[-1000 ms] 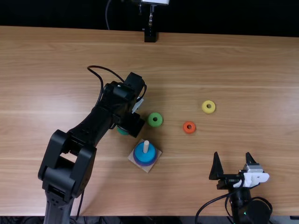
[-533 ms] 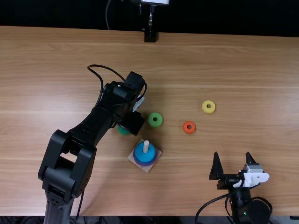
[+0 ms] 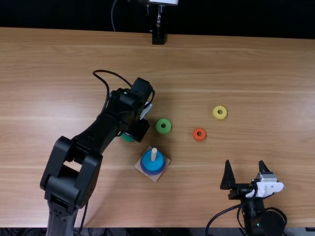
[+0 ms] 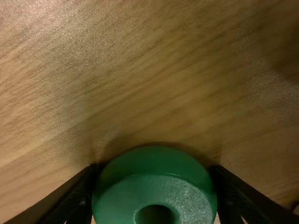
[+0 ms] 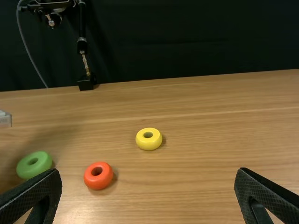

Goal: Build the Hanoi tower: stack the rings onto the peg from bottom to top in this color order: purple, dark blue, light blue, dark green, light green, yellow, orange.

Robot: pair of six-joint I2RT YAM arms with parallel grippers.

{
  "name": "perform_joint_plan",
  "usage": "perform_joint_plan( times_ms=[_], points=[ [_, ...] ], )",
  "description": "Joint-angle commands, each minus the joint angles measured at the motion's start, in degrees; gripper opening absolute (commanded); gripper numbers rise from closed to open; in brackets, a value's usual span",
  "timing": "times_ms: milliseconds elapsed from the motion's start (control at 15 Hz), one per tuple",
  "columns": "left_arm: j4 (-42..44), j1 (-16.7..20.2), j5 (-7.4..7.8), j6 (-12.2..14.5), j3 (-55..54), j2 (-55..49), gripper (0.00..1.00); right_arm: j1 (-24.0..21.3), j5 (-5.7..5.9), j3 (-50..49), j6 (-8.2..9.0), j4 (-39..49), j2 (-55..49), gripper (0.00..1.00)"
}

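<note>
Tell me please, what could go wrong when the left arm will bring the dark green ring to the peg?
The left gripper has the dark green ring between its fingers, close to the light green ring, so a sideways move might knock that one.

The peg stands well above the light blue ring; if the hole is lowered off-centre, the dark green ring could catch on the tip or drop beside it.

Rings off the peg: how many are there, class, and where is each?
4. Dark green ring: between the left gripper's fingers. On the table: light green ring nearest the peg, orange ring right of it, yellow ring farthest right.
</note>
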Motion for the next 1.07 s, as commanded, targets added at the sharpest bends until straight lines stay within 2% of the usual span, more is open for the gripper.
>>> perform_joint_plan(
  times_ms=[0,133,333,600,733,800,1000],
  points=[
    [-0.59,-0.19,-0.72,0.2,-0.74,1.22,0.44,-0.82,0.0,-0.88,0.07,-0.53,-0.73,1.0],
    [-0.69,-0.37,-1.04,0.09,-0.66,0.96,0.0,-0.82,0.0,-0.88,0.07,-0.64,-0.73,1.0],
    [-2.17,-0.28,-0.93,-0.12,-0.3,-0.1,0.0,-0.82,0.0,-0.88,0.07,-0.53,-0.73,1.0],
    [-13.88,-0.37,-0.83,-0.54,9.1,-3.26,0.0,-0.82,0.0,-0.88,0.07,-0.64,-0.73,1.0],
    [-20.31,-0.63,0.12,-1.07,14.29,-4.93,0.0,-0.82,0.0,-0.88,0.07,-0.64,-0.73,1.0],
    [-23.16,-1.34,0.23,-2.02,16.57,-5.55,0.0,-0.82,0.0,-0.88,0.07,-0.64,-0.73,1.0],
    [-29.7,-3.09,0.33,-7.5,22.99,-6.95,0.0,-0.82,0.0,-0.88,0.07,-0.53,-0.73,1.0]
  ],
)
